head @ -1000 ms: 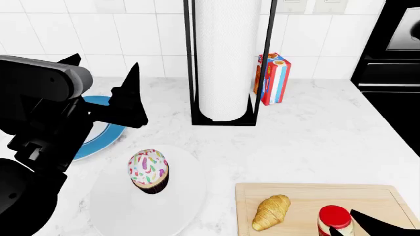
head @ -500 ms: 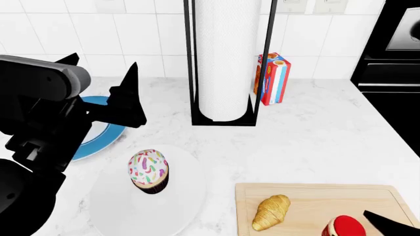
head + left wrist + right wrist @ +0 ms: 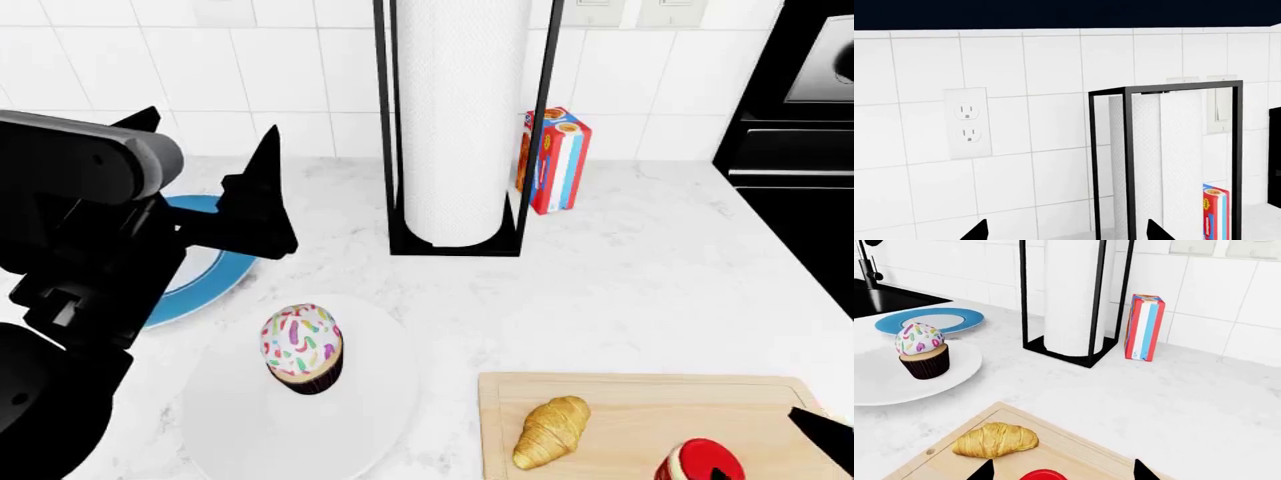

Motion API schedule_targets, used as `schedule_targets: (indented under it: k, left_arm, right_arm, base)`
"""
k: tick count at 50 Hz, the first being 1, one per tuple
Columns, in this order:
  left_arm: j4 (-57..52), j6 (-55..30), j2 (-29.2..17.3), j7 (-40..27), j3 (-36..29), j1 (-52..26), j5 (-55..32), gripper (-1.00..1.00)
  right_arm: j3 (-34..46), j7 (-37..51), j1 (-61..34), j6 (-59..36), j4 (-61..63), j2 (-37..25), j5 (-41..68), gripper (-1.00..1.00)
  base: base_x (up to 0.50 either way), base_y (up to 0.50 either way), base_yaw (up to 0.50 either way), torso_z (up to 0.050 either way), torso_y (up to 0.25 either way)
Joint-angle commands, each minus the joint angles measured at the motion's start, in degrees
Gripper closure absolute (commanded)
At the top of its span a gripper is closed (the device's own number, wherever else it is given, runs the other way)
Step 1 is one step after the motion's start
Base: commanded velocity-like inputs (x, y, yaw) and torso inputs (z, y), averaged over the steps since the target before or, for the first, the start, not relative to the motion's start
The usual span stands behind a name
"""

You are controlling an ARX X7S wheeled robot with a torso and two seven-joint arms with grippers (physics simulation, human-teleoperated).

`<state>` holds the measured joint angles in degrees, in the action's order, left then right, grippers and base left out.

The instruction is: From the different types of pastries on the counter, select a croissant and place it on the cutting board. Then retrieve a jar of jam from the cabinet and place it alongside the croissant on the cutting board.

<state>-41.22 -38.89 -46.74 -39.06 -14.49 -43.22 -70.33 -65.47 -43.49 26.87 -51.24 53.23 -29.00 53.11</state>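
While the croissant (image 3: 551, 431) lies on the cutting board (image 3: 627, 395), the jar of jam (image 3: 702, 462) sits just beside it on the same board, at the head view's bottom edge, partly cut off. Croissant: golden-brown, ridged layers, crescent shape, long axis running diagonally across the board, one tapered tip toward the board's far edge, the other toward the near edge. In the right wrist view it lies lengthwise near the board's corner (image 3: 995, 439). Jar: round, red, white marks on the top, seen from above; only a red sliver (image 3: 1043, 475) shows in the right wrist view between the two dark fingertips (image 3: 981, 472). Right gripper (image 3: 1057, 471) jaws stand apart, tips either side of the jar and wider than it; contact cannot be told. Board is light wood with a groove round the edge, resting on the white marble counter (image 3: 641, 290).

Cupcake (image 3: 303, 348), white frosting, coloured sprinkles, dark wrapper, upright on a round white plate (image 3: 227, 420), well apart from the board. Blue plate (image 3: 931, 320) further back. Paper towel roll (image 3: 461, 110) upright in a black frame; striped carton (image 3: 558, 160) upright just beside it near the tiled wall.

Left gripper (image 3: 1066, 231) raised above the counter, fingers spread, nothing between them, facing the wall with an outlet (image 3: 967, 122).
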Motion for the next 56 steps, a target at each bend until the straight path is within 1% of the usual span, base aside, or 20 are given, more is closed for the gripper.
schedule_targets:
  k: [1, 3, 4, 5, 10, 17, 26, 34, 39, 49, 56]
  left_arm:
    - [0.0, 0.0, 0.0, -0.1, 0.0, -0.3, -0.1, -1.0]
    - [0.0, 0.0, -0.1, -0.1, 0.0, -0.3, -0.2, -1.0]
    - [0.0, -0.1, -0.1, -0.1, 0.0, -0.4, -0.3, -1.0]
    - [0.0, -0.1, -0.1, -0.2, 0.0, -0.4, -0.3, -1.0]
    - [-0.1, -0.2, -0.2, -0.3, -0.1, -0.6, -0.5, -1.0]
    - [-0.3, -0.3, -0.5, -0.6, 0.0, -0.7, -0.9, -1.0]
    - [-0.3, -0.4, -0.7, -0.6, 0.0, -0.8, -1.1, -1.0]
    - [-0.3, -0.4, -1.4, -0.7, 0.5, -0.9, -1.6, -1.0]
    - [-0.3, 0.1, -2.5, -1.2, 1.8, -0.6, -2.4, -1.0]
    - [0.0, 2.4, -5.9, -4.0, 7.1, 2.1, -4.2, -1.0]
    - [-0.1, 3.7, -7.9, -5.5, 10.3, 4.0, -5.1, -1.0]
  right_arm:
    - [-13.0, 4.9, 0.3, -5.0, 1.3, -5.1, 17.1, -1.0]
    - [-15.6, 6.1, 0.9, -5.3, 0.7, -6.3, 20.4, -1.0]
    - [-15.6, 6.1, 0.9, -5.3, 0.7, -6.3, 20.4, -1.0]
    - [-18.3, 7.1, 1.5, -5.3, -0.1, -7.5, 23.5, -1.0]
    - [-25.0, 9.6, 3.4, -5.4, -2.8, -10.4, 30.3, -1.0]
    - [-33.7, 13.3, 6.2, -5.5, -7.9, -15.4, 37.7, -1.0]
    - [-38.8, 17.7, 8.1, -5.6, -12.7, -20.6, 42.5, -1.0]
    - [-39.7, 17.9, 7.9, -6.0, -14.7, -21.5, 42.0, -1.0]
    - [-41.7, 17.1, 8.3, -6.8, -16.2, -21.5, 41.8, -1.0]
    - [-44.3, 13.5, 8.6, -8.1, -19.3, -20.7, 38.2, -1.0]
    - [-44.5, 11.6, 8.3, -8.3, -20.6, -20.1, 35.7, -1.0]
  base:
    - [0.0, 0.0, 0.0, 0.0, 0.0]
    - [0.0, 0.0, 0.0, 0.0, 0.0]
    - [0.0, 0.0, 0.0, 0.0, 0.0]
    - [0.0, 0.0, 0.0, 0.0, 0.0]
    - [0.0, 0.0, 0.0, 0.0, 0.0]
    - [0.0, 0.0, 0.0, 0.0, 0.0]
    - [0.0, 0.0, 0.0, 0.0, 0.0]
    - [0.0, 0.0, 0.0, 0.0, 0.0]
    - [0.0, 0.0, 0.0, 0.0, 0.0]
    - [0.0, 0.0, 0.0, 0.0, 0.0]
    - [0.0, 0.0, 0.0, 0.0, 0.0]
